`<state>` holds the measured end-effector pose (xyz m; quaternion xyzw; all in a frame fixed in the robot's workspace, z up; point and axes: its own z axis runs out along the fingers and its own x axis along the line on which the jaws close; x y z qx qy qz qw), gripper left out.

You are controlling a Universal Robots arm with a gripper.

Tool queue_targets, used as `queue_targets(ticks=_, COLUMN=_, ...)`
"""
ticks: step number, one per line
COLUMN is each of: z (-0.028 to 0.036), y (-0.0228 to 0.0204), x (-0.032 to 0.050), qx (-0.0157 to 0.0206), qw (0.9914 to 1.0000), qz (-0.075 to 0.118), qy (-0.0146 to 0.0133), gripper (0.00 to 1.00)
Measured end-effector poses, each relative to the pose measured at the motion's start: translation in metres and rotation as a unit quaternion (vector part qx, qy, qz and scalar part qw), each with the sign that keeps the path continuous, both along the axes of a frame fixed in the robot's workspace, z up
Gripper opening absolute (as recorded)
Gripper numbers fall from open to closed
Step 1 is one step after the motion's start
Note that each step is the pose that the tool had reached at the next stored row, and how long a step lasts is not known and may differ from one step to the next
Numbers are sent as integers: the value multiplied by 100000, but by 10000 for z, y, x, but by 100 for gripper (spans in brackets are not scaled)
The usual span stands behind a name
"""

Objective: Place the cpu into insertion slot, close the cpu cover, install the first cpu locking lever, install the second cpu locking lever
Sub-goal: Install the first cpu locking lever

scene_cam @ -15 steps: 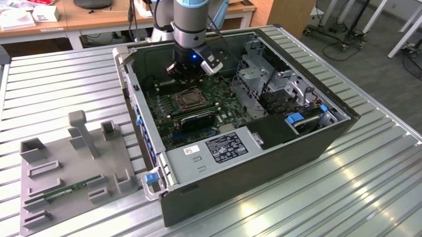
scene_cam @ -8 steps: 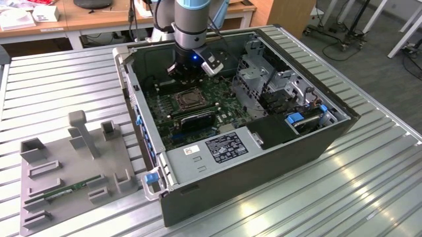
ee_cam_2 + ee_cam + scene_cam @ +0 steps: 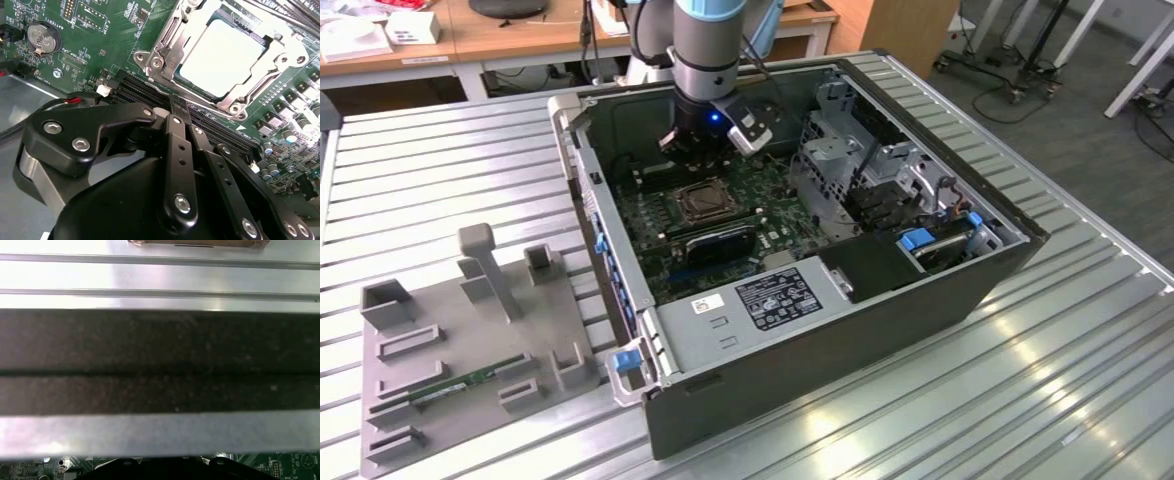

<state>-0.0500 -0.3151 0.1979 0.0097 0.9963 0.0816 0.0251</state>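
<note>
Inside open computer case (image 3: 854,330) on slatted metal table (image 3: 440,160), arm's gripper (image 3: 176,107) hangs low over green motherboard (image 3: 90,45), tips just beside socket edge. Fingers (image 3: 178,150) pressed together, nothing seen between them. Cpu (image 3: 225,50) seated flat in socket, pale top showing through square opening of cpu cover (image 3: 165,37), which lies down over it. Coin battery (image 3: 42,37) well apart on board. Grey fixture tray (image 3: 454,330) sits near case, on exterior view's left.
</note>
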Motion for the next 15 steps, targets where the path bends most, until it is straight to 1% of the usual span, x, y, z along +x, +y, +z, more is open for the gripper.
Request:
queue_targets(ticks=8, z=-16, y=-2, x=0, qx=-4, qw=100000, qz=-2, qy=3, gripper=11)
queue_targets(ticks=15, z=-17, y=-5, x=0, qx=-34, qw=100000, qz=-3, qy=2, gripper=11)
